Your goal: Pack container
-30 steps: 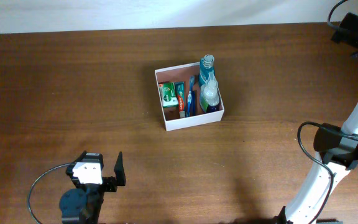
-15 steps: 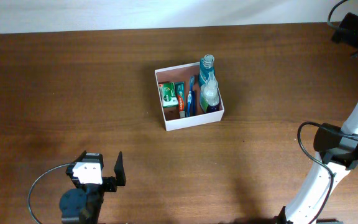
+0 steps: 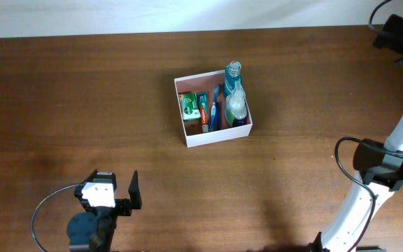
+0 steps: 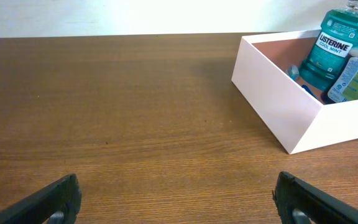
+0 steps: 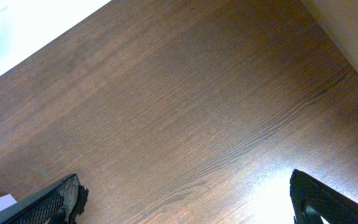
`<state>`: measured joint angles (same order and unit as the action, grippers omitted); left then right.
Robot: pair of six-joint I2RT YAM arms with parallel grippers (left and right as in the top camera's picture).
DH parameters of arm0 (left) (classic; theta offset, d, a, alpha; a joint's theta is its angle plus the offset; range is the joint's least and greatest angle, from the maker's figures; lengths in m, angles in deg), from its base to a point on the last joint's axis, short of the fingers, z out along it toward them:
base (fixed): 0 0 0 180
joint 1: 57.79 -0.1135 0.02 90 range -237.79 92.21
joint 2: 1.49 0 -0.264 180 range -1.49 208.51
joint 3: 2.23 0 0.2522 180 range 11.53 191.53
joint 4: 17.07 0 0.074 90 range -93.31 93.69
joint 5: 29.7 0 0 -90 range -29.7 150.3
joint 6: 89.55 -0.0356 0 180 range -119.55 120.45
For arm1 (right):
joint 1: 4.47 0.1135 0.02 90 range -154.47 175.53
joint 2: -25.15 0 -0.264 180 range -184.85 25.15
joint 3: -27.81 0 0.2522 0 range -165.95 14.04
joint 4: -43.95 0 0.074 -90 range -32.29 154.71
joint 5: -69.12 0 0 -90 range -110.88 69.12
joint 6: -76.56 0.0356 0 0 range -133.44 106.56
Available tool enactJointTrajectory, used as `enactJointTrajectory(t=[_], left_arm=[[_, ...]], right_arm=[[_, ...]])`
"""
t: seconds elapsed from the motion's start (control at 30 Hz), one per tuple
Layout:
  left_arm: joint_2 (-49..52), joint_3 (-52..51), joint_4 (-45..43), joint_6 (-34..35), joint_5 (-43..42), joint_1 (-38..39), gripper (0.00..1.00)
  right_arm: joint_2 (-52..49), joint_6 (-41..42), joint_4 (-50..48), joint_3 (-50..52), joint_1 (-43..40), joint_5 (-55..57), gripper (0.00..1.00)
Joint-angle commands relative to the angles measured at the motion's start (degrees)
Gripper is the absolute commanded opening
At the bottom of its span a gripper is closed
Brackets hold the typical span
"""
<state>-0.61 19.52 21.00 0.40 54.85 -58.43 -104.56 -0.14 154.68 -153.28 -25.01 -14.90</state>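
Note:
The container (image 3: 220, 136) is a square white-walled box with a pinkish-brown inside, just right of the table's middle in the overhead view. It holds a blue mouthwash bottle (image 3: 233, 75), a clear bottle (image 3: 236, 105), a green toothpaste box (image 3: 192, 106) and a blue toothbrush (image 3: 215, 112). The left wrist view shows the container (image 4: 272, 106) at the far right with the mouthwash bottle (image 4: 331, 50) inside. My left gripper (image 3: 110, 192) (image 4: 179, 205) is open and empty near the front left edge, far from the container. My right gripper (image 3: 396, 31) (image 5: 188, 205) is open and empty at the far right corner.
The brown wooden table (image 3: 82, 105) fills the view. Its far edge meets a white wall (image 3: 187, 14). In the right wrist view the table's edge (image 5: 347, 50) runs at the upper right. The right arm's white links (image 3: 390, 161) and cable stand at the right side.

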Motion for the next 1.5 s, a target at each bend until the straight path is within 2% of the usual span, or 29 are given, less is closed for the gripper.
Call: enactJointTrajectory(t=[0.0,0.53,0.77,0.9,1.1,1.2,1.37,1.47], left_arm=[[-0.59,-0.9,-0.31,-1.05,-0.79,0.26,0.99],[-0.59,-0.9,-0.31,-1.05,-0.79,0.26,0.99],[-0.59,-0.9,-0.31,-1.05,-0.79,0.26,0.99],[-0.59,-0.9,-0.31,-1.05,-0.81,0.26,0.99],[-0.59,-0.9,-0.31,-1.05,-0.79,0.26,0.99],[-0.59,-0.9,-0.31,-1.05,-0.79,0.26,0.99],[-0.59,-0.9,-0.31,-1.05,-0.79,0.26,0.99],[-0.59,-0.9,-0.31,-1.05,-0.79,0.26,0.99]], right_arm=[[-0.94,0.31,0.35,0.2,-0.17,-0.15,0.98],[-0.92,0.26,0.35,0.2,-0.22,-0.09,0.98],[5.25,-5.46,-0.59,1.97,0.37,2.71,0.98],[15.08,-6.01,-6.88,12.57,0.13,2.91,0.98],[34.32,-5.95,-22.12,39.21,-0.04,2.23,0.98],[42.36,-5.73,-24.02,48.39,0.52,-0.48,0.98],[51.41,-6.47,-27.34,56.33,2.64,-2.38,0.98],[55.82,-11.89,-32.61,60.08,4.31,-2.34,0.98]])
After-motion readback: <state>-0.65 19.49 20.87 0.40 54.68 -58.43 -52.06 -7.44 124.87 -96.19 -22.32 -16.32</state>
